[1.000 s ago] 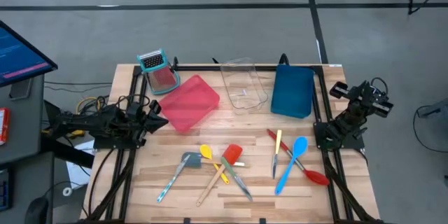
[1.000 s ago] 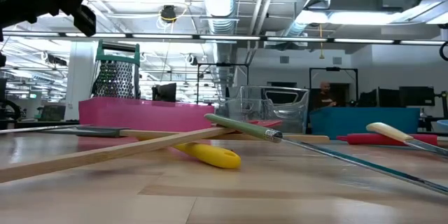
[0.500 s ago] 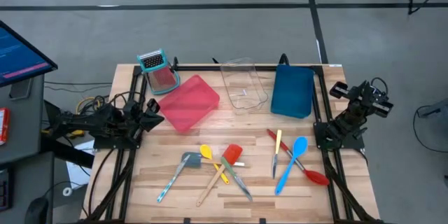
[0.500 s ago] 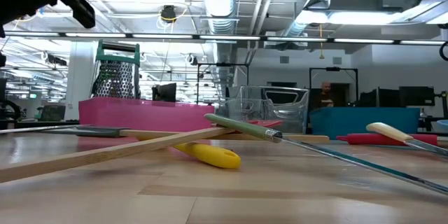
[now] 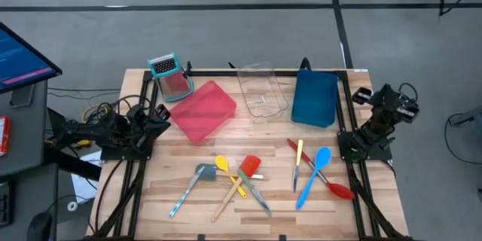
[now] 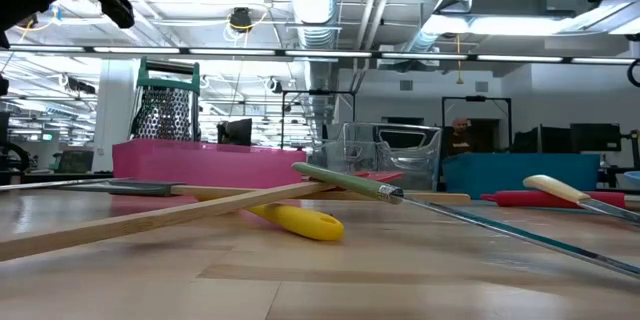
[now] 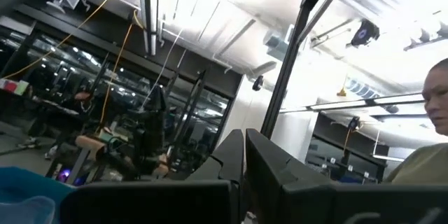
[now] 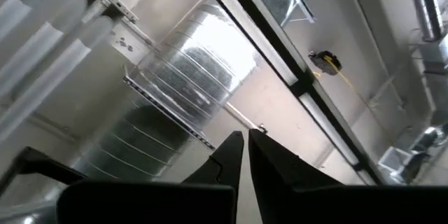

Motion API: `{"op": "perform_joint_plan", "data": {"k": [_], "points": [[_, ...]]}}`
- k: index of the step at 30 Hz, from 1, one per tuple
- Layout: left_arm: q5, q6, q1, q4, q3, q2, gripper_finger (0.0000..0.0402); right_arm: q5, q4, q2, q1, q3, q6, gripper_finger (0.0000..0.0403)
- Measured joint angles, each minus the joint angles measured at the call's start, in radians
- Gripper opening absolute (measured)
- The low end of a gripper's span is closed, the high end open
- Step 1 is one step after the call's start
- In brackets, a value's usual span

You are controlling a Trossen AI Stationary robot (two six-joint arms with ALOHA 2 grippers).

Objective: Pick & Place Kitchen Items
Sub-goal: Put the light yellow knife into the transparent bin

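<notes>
The left gripper (image 5: 160,112) hangs over the table's left edge, near the pink tray (image 5: 205,111), its fingers (image 7: 234,155) pressed together on nothing. The right gripper (image 5: 363,96) sits off the right edge, just beyond the blue tray (image 5: 315,98), its fingers (image 8: 236,147) almost touching at the tips and gripping nothing; its wrist camera looks up at ceiling ducts. The utensils all lie on the wooden table (image 5: 271,211) toward its front edge, in two clusters. In the left cluster, a knife lies farthest left, across the grey-teal spatula's head, and beside it the yellow spoon (image 5: 229,175), the red wooden-handled spatula (image 5: 239,183) and a green-handled knife (image 5: 254,193) cross one another. In the right cluster, a yellow-handled knife (image 5: 298,163) lies beside the blue spatula (image 5: 313,176), and a red spoon (image 5: 337,187) crosses under the blue spatula with its bowl nearest the right edge. Along the back edge stand the teal-topped box grater (image 5: 169,76) at the left, then the pink tray, a clear tray (image 5: 262,91) in the middle and the blue tray at the right. A person (image 7: 427,136) shows at the margin of the left wrist view.
</notes>
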Motion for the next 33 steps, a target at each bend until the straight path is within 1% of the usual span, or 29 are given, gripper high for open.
{"op": "perform_joint_plan", "data": {"k": [1,3,4,7,10,13,15,17,19,20,23,25,31,33], "points": [[0.000,-0.010,0.000,0.013,0.000,0.000,0.0004,-0.002,-0.043,0.000,0.001,0.000,-0.039,0.0028],[0.000,-0.040,0.000,0.046,0.000,0.000,0.0004,0.005,-0.188,0.000,0.001,0.001,-0.132,0.0029],[0.000,-0.054,0.000,0.062,0.000,0.000,0.0004,0.039,-0.262,0.000,0.001,0.001,-0.157,0.0029],[-0.006,-0.080,0.000,0.117,0.000,0.000,0.0004,0.191,-0.460,0.008,0.000,0.011,-0.129,0.0027],[-0.072,-0.081,0.000,0.163,0.000,0.000,0.0004,0.283,-0.571,0.008,0.001,0.043,-0.067,0.0026],[-0.135,-0.079,0.000,0.183,0.000,0.000,0.0004,0.296,-0.629,0.008,0.001,0.084,-0.071,0.0026],[-0.161,-0.077,0.000,0.180,0.000,0.000,0.0004,0.295,-0.674,0.008,0.001,0.128,-0.101,0.0026],[-0.185,-0.081,0.000,0.182,0.000,0.000,0.0004,0.307,-0.769,0.008,0.001,0.182,-0.141,0.0025],[-0.211,-0.083,0.000,0.183,0.000,0.004,0.0004,0.364,-0.901,0.015,0.001,0.248,-0.155,0.0026],[-0.218,-0.084,0.000,0.184,0.000,0.007,0.0004,0.409,-0.983,0.024,0.001,0.288,-0.154,0.0028],[-0.240,-0.108,0.000,0.185,0.000,0.022,0.0004,0.541,-1.259,0.076,0.001,0.398,-0.100,0.0042],[-0.240,-0.130,0.000,0.185,0.000,0.040,0.0004,0.601,-1.386,0.127,0.001,0.471,-0.073,0.0054],[-0.241,-0.194,0.000,0.184,0.000,0.115,0.0004,0.730,-1.547,0.312,0.001,0.648,-0.073,0.0100],[-0.241,-0.207,0.000,0.184,0.000,0.145,0.0004,0.753,-1.585,0.372,0.001,0.697,-0.071,0.0120]]}}
